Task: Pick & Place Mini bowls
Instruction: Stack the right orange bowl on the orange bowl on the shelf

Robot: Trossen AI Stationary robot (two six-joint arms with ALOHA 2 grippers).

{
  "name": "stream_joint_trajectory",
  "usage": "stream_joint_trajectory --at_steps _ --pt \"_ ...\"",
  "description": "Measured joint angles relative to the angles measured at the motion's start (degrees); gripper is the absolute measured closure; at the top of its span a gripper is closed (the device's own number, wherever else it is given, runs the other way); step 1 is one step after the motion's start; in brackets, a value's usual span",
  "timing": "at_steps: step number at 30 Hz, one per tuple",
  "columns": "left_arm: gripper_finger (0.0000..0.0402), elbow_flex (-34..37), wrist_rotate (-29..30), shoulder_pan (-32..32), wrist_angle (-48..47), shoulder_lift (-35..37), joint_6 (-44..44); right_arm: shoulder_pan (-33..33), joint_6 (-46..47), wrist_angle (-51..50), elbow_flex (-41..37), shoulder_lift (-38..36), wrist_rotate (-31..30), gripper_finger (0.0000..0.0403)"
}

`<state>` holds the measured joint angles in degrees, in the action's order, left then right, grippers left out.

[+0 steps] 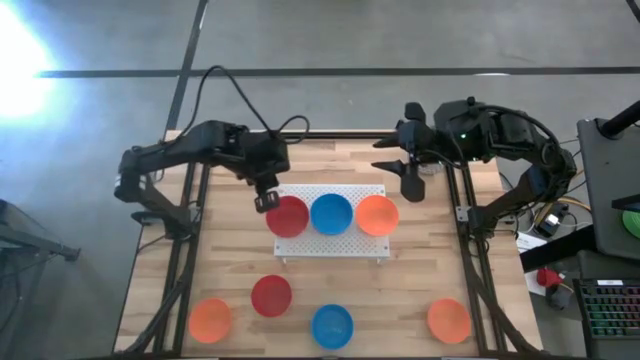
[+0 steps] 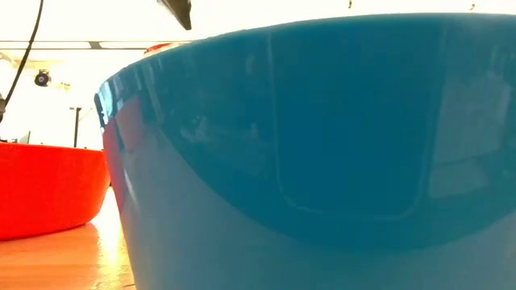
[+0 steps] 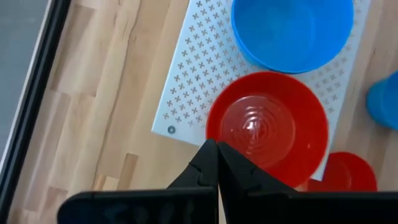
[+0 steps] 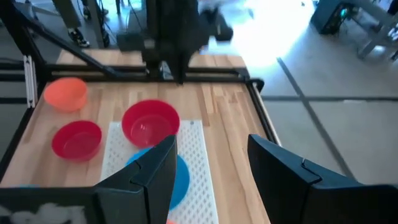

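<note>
Your left gripper point(image 1: 266, 201) hovers with its fingers point(image 3: 208, 163) clenched together on nothing, just beside the red bowl point(image 1: 287, 216) at the left end of the white board point(image 1: 330, 241). On that board the red bowl, a blue bowl point(image 1: 331, 213) and an orange bowl point(image 1: 377, 215) sit in a row. Your right gripper point(image 1: 412, 166) moves near the table's far right edge, fingers spread and empty. Four more bowls lie on the table point(image 1: 230, 260) nearer you: orange point(image 1: 210, 319), red point(image 1: 271, 296), blue point(image 1: 332, 326), orange point(image 1: 448, 320).

From my low view, a blue bowl point(image 2: 322, 161) fills the frame, hiding nearly the whole table. My right wrist view cuts off what is probably the board's orange bowl point(image 4: 169, 220).
</note>
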<state>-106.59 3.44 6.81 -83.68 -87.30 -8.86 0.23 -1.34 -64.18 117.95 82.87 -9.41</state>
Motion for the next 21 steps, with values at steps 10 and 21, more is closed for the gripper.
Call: stream_joint_trajectory --at_steps 10,21 --pt "0.0401 0.0 8.4 -6.7 -0.5 6.7 -8.3 0.0 9.5 -14.6 0.0 -0.1 0.6 0.0211" --pt "0.0401 1.1 17.7 -14.5 -0.6 9.9 -12.4 2.6 26.6 -25.7 -4.5 -1.6 15.3 0.0211"
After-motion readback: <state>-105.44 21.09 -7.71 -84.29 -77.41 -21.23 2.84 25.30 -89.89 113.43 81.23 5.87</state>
